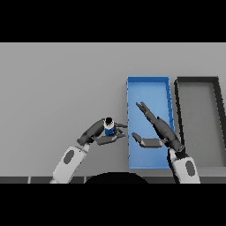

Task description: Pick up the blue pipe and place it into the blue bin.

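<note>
The blue pipe [109, 128] is a short blue piece with a dark top, held upright just left of the blue bin [148, 80]. My left hand [98, 132] is shut on it, fingers and thumb curled round its sides. My right hand [157, 128] hovers over the blue bin's near half, open, with fingers stretched toward the upper left and the thumb pointing left. The bin's floor shows bare blue around that hand.
A dark grey bin [197, 80] stands directly right of the blue bin, its long side parallel to it. Plain grey table [57, 88] spreads to the left and behind.
</note>
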### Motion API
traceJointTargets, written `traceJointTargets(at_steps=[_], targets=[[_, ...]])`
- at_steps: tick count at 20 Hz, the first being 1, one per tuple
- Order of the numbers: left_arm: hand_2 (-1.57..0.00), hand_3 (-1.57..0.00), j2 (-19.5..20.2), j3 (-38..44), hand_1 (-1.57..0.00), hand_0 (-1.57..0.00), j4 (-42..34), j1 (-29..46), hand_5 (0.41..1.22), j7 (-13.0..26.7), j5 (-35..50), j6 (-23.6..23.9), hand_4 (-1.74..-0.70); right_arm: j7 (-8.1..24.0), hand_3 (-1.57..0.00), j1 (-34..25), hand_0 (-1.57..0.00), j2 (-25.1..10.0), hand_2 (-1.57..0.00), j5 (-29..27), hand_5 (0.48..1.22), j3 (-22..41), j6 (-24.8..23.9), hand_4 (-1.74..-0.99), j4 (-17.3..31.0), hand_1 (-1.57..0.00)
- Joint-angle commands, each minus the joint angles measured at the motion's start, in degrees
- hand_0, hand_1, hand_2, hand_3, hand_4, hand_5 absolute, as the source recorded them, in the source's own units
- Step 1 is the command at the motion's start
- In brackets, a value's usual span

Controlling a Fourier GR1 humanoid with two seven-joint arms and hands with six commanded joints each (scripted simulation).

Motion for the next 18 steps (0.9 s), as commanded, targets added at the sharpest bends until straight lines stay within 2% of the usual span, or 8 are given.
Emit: traceJointTargets(at_steps=[1,6,8,10,12,13,15,18], targets=[[-1.57,-1.57,-0.1,0.0,-1.57,-1.57,0.6,0.0,1.221,-0.4,-0.8,0.1,-1.47,2.0,0.0,-2.7,0.0,-0.6,-0.08,-0.2,0.558,1.1,0.6,-1.281,-0.6,0.0],[-1.57,-1.57,-0.3,1.2,-1.57,-1.57,1.0,0.0,1.221,-1.4,-1.1,-1.7,-1.47,6.7,0.0,-11.7,0.0,0.2,-0.04,-1.1,0.56,6.2,3.0,-1.3,0.3,0.0],[-1.57,-1.57,-0.4,1.9,-1.57,-1.57,1.6,-0.2,1.221,-2.2,-1.3,-2.5,-1.47,8.5,0.0,-14.7,0.0,1.1,-0.04,-2.9,0.555,7.5,3.7,-1.282,0.5,0.0],[-1.57,-1.57,-1.4,2.4,-1.57,-1.57,1.7,-0.9,1.221,-1.6,-1.0,-3.1,-1.46,8.6,0.0,-17.0,0.0,1.6,-0.05,-2.7,0.554,9.1,4.5,-1.253,0.6,0.0],[-1.57,-1.57,-2.2,2.2,-1.57,-1.57,1.2,-0.1,1.221,-0.3,-0.4,-4.3,-1.47,10.8,0.0,-20.6,0.0,2.2,-0.06,-2.6,0.545,10.0,4.6,-1.232,1.4,-0.01],[-1.57,-1.57,-2.3,3.0,-1.57,-1.57,1.5,-0.8,1.221,1.0,-0.1,-4.6,-1.47,12.3,0.0,-23.5,-0.01,2.9,-0.07,-2.5,0.54,10.2,4.5,-1.223,3.0,-0.02],[-1.57,-1.57,-2.6,2.7,-1.57,-1.57,1.4,0.2,1.221,0.5,-1.6,-4.7,-1.47,14.1,0.0,-26.1,-0.02,3.2,-0.08,-3.2,0.526,10.2,5.3,-1.196,4.9,-0.03],[-1.57,-1.57,-2.7,3.4,-1.57,-1.57,1.0,0.7,1.221,0.1,-2.8,-4.9,-1.47,14.6,-0.01,-29.0,-0.03,4.6,-0.11,-2.5,0.507,10.7,6.3,-1.192,8.8,-0.06]])
